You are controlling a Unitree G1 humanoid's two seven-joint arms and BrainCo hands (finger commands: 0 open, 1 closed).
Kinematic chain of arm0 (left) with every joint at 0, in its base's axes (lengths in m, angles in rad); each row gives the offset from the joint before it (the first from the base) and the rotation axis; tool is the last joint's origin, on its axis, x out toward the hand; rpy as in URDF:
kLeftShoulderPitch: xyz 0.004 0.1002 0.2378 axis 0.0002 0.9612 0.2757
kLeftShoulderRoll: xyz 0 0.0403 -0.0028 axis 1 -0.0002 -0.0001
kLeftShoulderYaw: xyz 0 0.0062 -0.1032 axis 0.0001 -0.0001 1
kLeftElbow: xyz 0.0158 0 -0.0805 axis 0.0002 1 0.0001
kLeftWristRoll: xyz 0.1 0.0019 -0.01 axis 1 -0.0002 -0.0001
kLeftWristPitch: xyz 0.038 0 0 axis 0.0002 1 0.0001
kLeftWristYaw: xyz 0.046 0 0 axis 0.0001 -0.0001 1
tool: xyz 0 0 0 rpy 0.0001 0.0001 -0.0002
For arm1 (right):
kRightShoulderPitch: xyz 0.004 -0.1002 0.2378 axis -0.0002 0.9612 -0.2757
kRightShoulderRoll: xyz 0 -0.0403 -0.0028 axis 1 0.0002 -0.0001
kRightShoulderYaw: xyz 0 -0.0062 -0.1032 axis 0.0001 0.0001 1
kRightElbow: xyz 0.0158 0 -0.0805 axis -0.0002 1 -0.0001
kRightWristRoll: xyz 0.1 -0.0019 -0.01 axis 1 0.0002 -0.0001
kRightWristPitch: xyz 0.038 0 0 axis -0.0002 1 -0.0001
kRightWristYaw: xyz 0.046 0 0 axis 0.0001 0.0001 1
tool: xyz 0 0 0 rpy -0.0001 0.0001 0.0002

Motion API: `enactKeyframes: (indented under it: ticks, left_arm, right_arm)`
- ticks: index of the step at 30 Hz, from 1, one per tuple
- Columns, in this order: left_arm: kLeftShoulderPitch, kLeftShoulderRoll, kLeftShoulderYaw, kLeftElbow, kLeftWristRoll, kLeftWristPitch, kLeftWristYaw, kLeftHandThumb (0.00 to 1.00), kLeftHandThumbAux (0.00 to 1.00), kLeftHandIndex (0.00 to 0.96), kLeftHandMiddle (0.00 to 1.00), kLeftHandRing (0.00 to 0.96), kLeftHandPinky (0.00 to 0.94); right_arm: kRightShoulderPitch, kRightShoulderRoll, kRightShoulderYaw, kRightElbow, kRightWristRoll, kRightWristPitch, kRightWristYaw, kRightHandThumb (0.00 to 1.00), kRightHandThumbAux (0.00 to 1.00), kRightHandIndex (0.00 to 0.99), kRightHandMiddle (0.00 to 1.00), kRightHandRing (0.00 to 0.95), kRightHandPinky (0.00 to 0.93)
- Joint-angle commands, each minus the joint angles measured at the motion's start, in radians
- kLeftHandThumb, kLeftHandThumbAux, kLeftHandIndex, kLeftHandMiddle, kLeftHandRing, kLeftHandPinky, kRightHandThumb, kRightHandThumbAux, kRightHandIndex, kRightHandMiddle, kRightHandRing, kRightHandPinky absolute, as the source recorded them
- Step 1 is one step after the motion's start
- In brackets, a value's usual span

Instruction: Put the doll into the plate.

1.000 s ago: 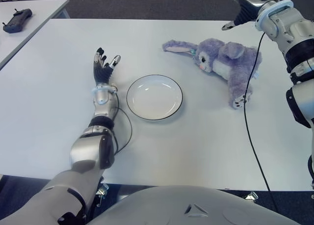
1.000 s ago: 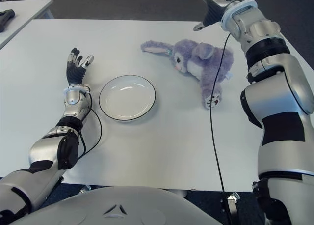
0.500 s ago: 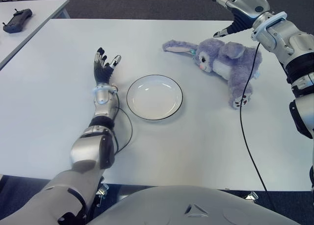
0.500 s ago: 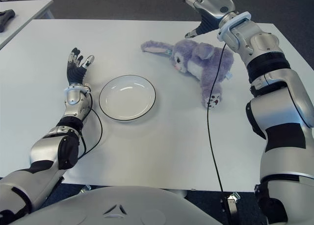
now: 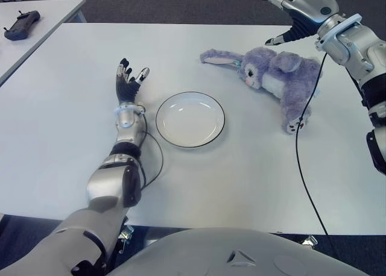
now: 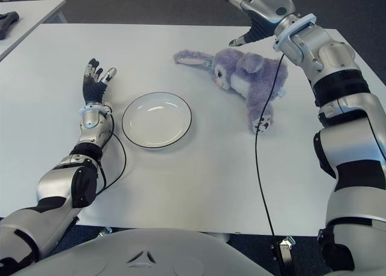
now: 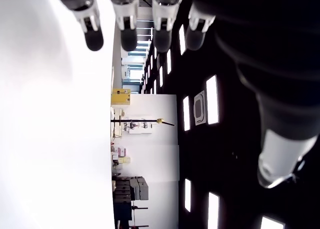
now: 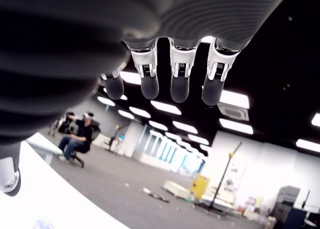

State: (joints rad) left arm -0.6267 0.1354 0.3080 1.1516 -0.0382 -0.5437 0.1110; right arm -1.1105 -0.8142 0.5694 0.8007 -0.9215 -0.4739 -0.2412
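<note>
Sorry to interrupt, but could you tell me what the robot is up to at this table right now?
It is meant to put the doll, a purple plush rabbit, into the plate. The doll lies on its side on the white table, to the right of the empty plate. The right hand hangs open in the air above and beyond the doll, not touching it. The left hand shows to the left of the plate, fingers spread, holding nothing. Nothing has been grasped yet.

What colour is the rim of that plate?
The plate is white with a thin black rim, seen best in the left eye view.
</note>
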Motion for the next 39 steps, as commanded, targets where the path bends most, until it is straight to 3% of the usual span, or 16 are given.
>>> enactKeyframes:
  ticks: [1,12,15,23,27,39]
  left_arm:
    - [0.215,-0.13,0.005,0.172,-0.015,0.086,-0.008,0.0,0.643,0.01,0.018,0.003,0.012]
    - [0.217,-0.131,0.009,0.17,-0.019,0.093,-0.008,0.0,0.65,0.012,0.026,0.01,0.011]
    - [0.219,-0.13,0.006,0.17,-0.016,0.09,-0.007,0.0,0.649,0.012,0.026,0.008,0.007]
    - [0.229,-0.128,-0.006,0.168,-0.004,0.074,-0.006,0.0,0.651,0.005,0.021,0.005,0.007]
    - [0.231,-0.128,-0.005,0.168,-0.008,0.075,-0.01,0.0,0.645,0.0,0.015,0.001,0.003]
    - [0.236,-0.125,-0.01,0.168,-0.007,0.07,-0.017,0.0,0.65,0.0,0.018,0.003,0.016]
  right_arm:
    - [0.101,-0.017,-0.02,-0.068,0.042,-0.045,0.092,0.125,0.449,0.052,0.059,0.089,0.186]
    - [0.19,-0.016,-0.051,-0.105,0.067,-0.036,0.179,0.123,0.455,0.05,0.041,0.089,0.17]
    - [0.206,-0.015,-0.058,-0.109,0.073,-0.034,0.194,0.125,0.457,0.059,0.048,0.105,0.217]
    - [0.265,-0.011,-0.08,-0.137,0.119,-0.027,0.286,0.14,0.482,0.047,0.023,0.08,0.159]
    - [0.324,-0.004,-0.079,-0.14,0.114,-0.014,0.291,0.15,0.492,0.043,0.016,0.072,0.171]
    - [0.385,0.029,-0.067,-0.045,0.105,0.0,0.272,0.171,0.514,0.039,0.005,0.057,0.175]
